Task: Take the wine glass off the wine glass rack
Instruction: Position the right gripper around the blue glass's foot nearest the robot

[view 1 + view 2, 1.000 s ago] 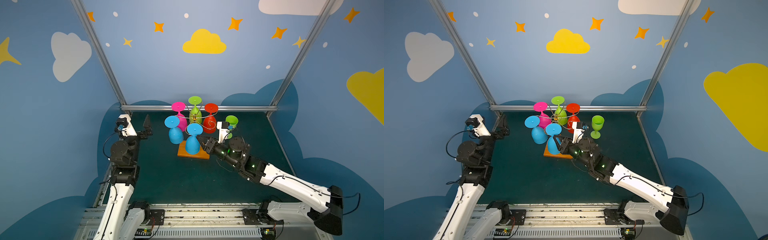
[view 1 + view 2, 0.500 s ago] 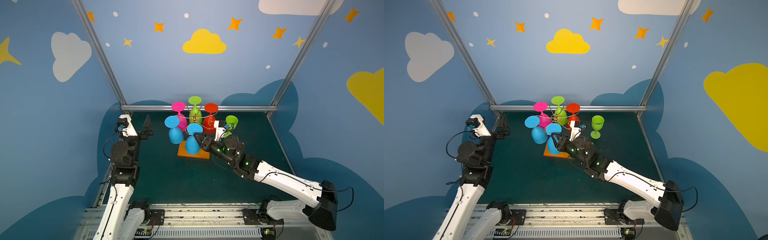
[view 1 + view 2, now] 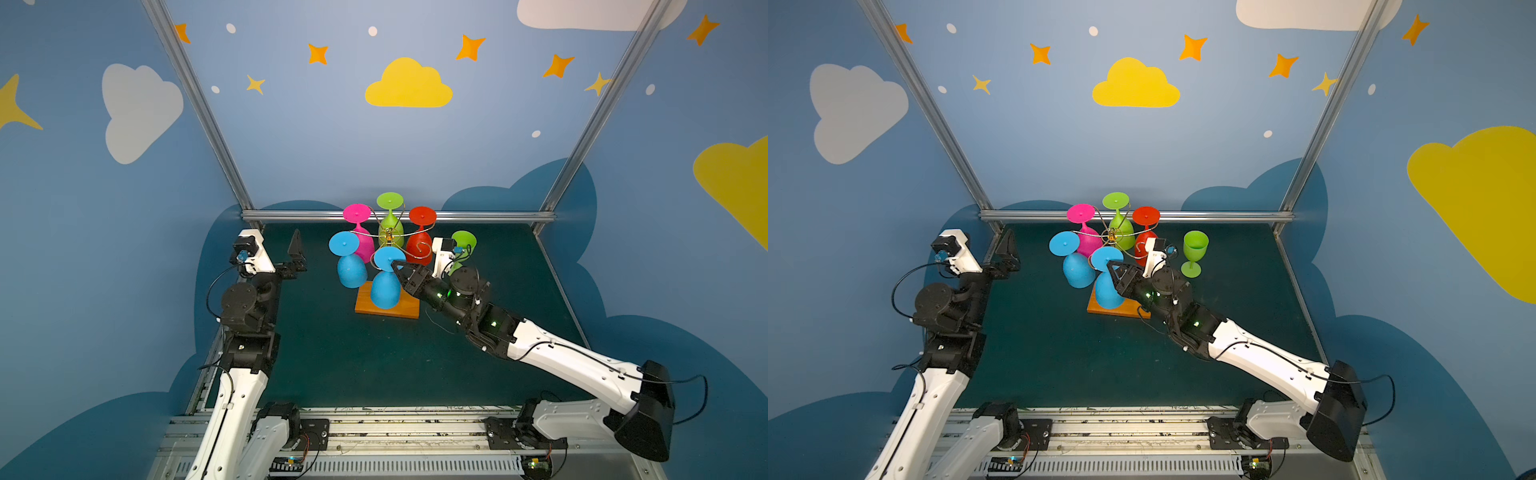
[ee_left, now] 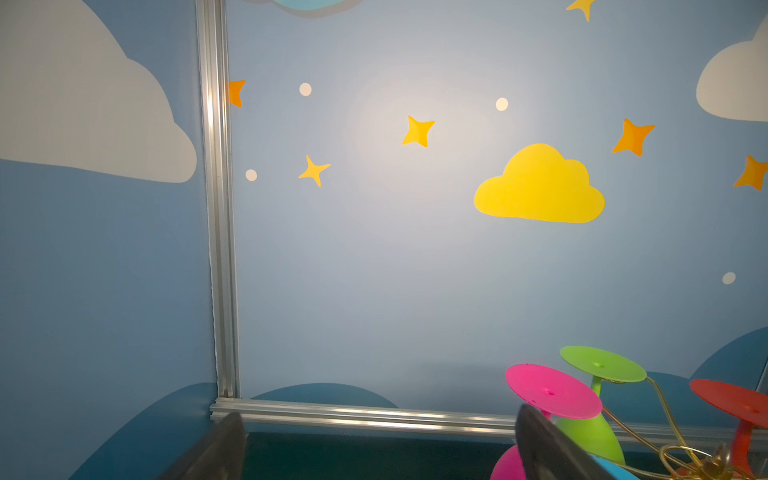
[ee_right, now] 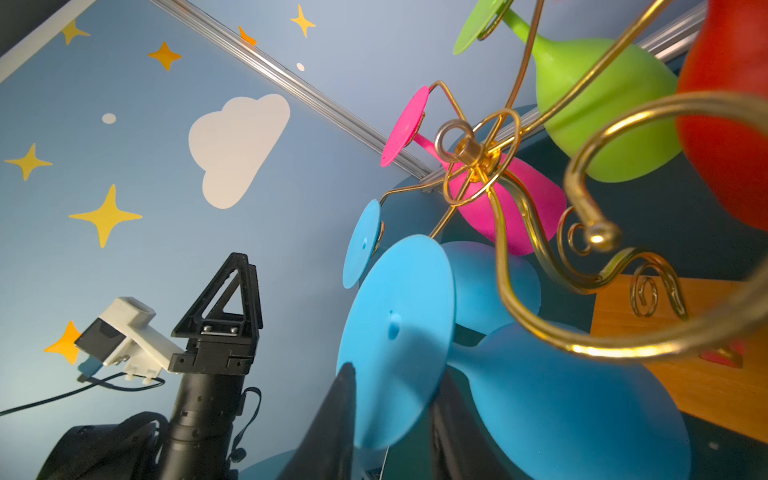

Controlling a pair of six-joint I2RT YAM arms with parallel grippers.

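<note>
- I found the right gripper (image 3: 400,270) at centre frame in a top view. Its fingers stood on either side of the foot disc of the nearest blue wine glass (image 3: 385,291). I could not tell whether they pressed on it.
- That glass hung upside down from a front arm of the wine glass rack (image 3: 409,309), with its bowl over the orange-brown base. The base sat on the green mat (image 3: 353,365).
- A second blue glass (image 3: 352,270) hung just left of it.
- The left gripper (image 4: 382,453) was released, fingers spread wide and holding nothing, at mid-left and well apart from the rack.
- A light green glass (image 3: 1194,249) stood upright on the mat, right of the rack.
- Farthest back hung the pink glass (image 3: 361,245), the green glass (image 3: 390,226) and the red glass (image 3: 419,245).
</note>
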